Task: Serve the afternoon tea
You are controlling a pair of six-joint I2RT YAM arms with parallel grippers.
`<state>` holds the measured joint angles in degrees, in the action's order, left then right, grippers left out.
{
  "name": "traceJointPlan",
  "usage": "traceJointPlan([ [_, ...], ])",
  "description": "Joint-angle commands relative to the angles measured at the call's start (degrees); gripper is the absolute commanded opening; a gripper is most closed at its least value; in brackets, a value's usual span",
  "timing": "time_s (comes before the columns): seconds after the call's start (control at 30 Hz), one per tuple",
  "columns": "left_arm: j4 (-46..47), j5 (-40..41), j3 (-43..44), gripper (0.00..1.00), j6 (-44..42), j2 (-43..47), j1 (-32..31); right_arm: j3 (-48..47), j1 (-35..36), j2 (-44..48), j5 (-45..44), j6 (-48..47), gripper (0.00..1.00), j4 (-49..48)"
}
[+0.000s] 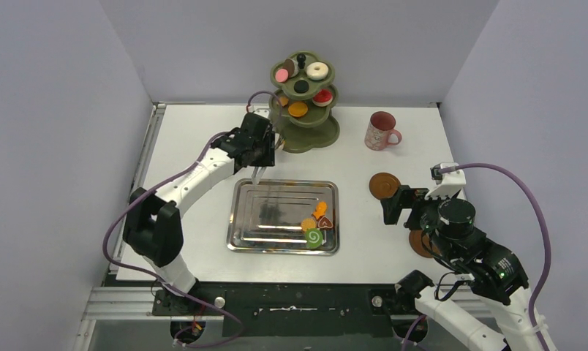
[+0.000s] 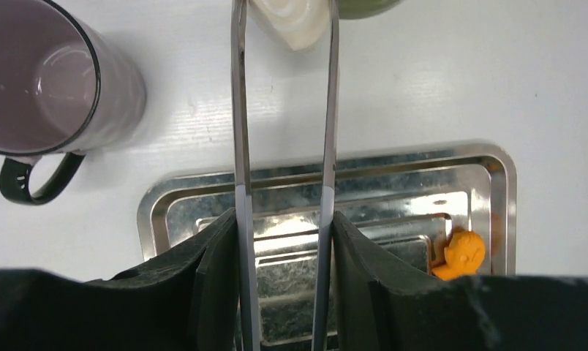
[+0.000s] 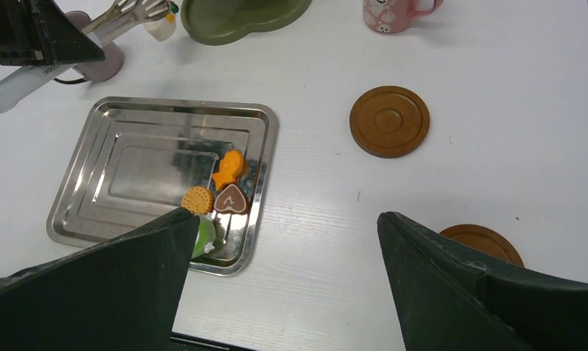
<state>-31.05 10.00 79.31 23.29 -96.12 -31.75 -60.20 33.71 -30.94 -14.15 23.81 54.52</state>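
While left claw (image 2: 285,223) clamps tongs (image 2: 238,110), white sweet (image 2: 291,22) sits at their tips.

We see a shiny metal tray (image 1: 273,212) and tongs (image 2: 239,110), a smooth glossy mug (image 2: 104,91) and a coaster (image 3: 390,121) that looks like wood.

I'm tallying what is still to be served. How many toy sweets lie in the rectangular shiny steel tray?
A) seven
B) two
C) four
C: the rectangular shiny steel tray holds four, all clustered at one end: an orange fish-shaped sweet, a brown heart-shaped sweet, a round tan biscuit and a green swirl roll.
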Motion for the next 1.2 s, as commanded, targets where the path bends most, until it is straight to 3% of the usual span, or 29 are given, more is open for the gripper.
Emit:
traceJointPlan([
  [0.0,7.67,-1.14,5.55,0.31,-0.12,-2.35,1.83,-2.10,-0.32,0.00,-0.87,0.80,1.00,-2.28],
  [0.77,16.79,-4.98,16.92,0.31,-1.18,-17.28,6.38,-2.73,-0.37,-3.88,-2.02,1.91,1.00,-3.45],
  [1.17,26.80,-6.23,18.21,0.31,-1.22,-22.60,7.80,-3.40,-0.32,-6.61,-4.21,1.84,1.00,-4.16],
])
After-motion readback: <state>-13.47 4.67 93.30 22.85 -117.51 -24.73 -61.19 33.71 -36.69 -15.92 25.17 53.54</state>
